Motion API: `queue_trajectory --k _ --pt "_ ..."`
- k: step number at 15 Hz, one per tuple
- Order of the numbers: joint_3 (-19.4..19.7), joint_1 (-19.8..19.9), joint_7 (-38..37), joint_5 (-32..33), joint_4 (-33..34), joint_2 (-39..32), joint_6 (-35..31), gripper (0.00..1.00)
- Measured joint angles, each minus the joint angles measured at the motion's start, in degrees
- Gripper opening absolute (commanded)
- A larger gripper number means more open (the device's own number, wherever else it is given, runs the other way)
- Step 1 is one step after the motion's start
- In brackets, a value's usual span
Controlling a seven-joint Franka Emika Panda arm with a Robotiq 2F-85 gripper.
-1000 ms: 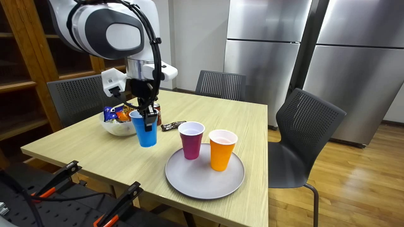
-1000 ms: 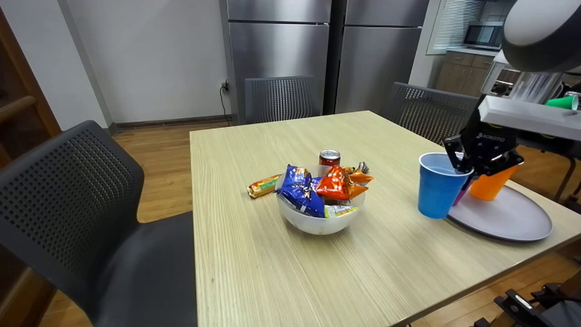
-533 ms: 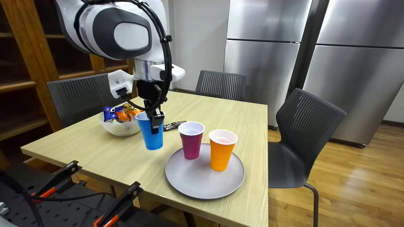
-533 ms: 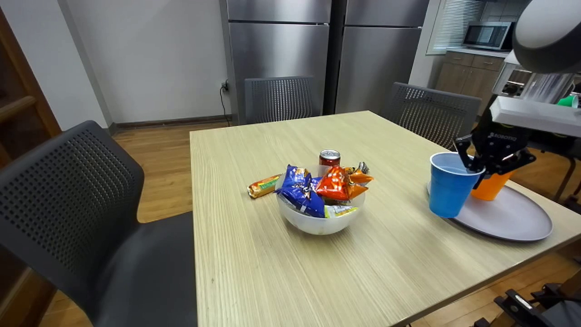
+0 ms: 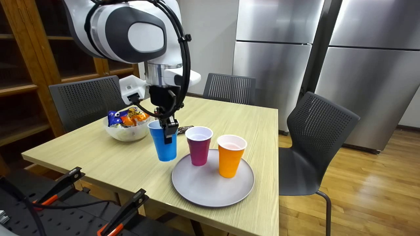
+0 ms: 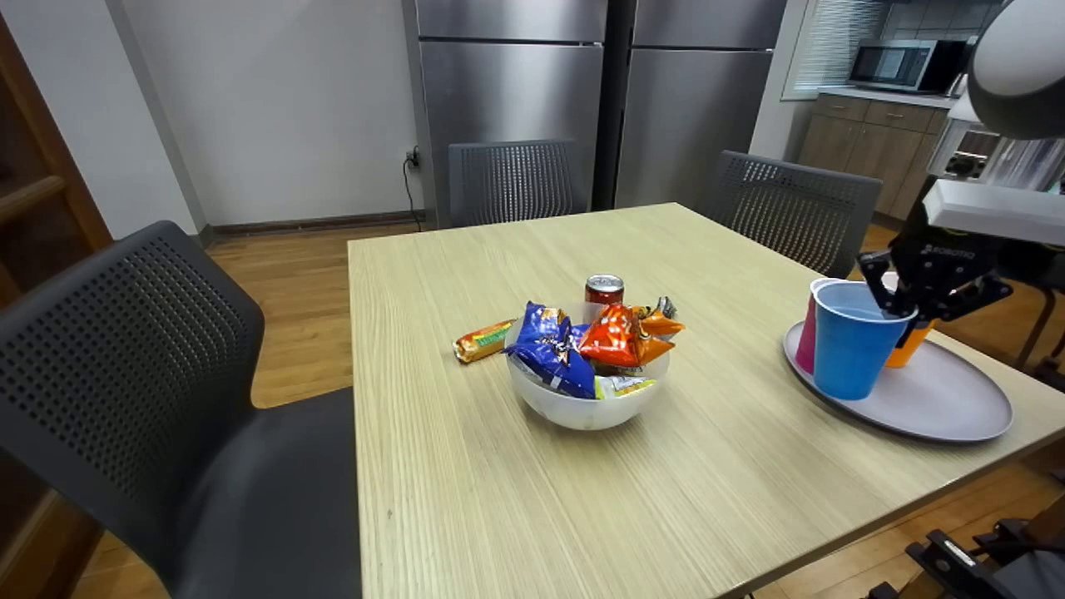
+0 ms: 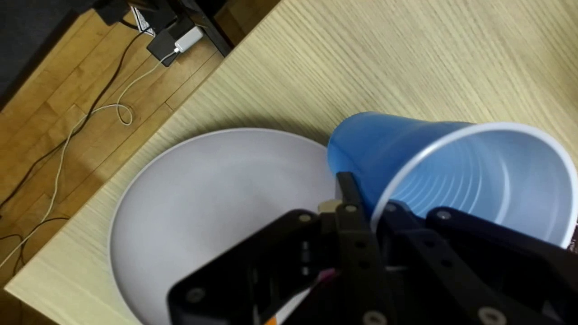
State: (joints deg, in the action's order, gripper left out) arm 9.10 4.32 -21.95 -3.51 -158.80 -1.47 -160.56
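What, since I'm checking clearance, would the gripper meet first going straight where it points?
Probably the table by the plate's rim, or the rim itself, under its held blue cup; depth unclear.

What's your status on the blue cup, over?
Jaws shut on blue cup. Held mouth-up near plate. Maroon cup and orange cup standing on plate.

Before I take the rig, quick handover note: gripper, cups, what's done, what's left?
Gripper: shut on the rim of the blue cup.
Where: blue cup held at the edge of the plate; I can't tell whether its base overlaps it.
Done: purple cup and orange cup stand upright on the plate; blue cup gripped.
Left, it seems: setting the blue cup down and letting go; the plate has bare room.
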Motion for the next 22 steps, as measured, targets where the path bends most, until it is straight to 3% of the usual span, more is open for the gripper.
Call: queue_trajectory --k 11,22 --pt "3.6 3.2 -1.3 4.8 0.0 0.0 3.1 0.0" --pt "7.6 7.9 -1.2 4.8 0.0 -0.2 3.5 0.0"
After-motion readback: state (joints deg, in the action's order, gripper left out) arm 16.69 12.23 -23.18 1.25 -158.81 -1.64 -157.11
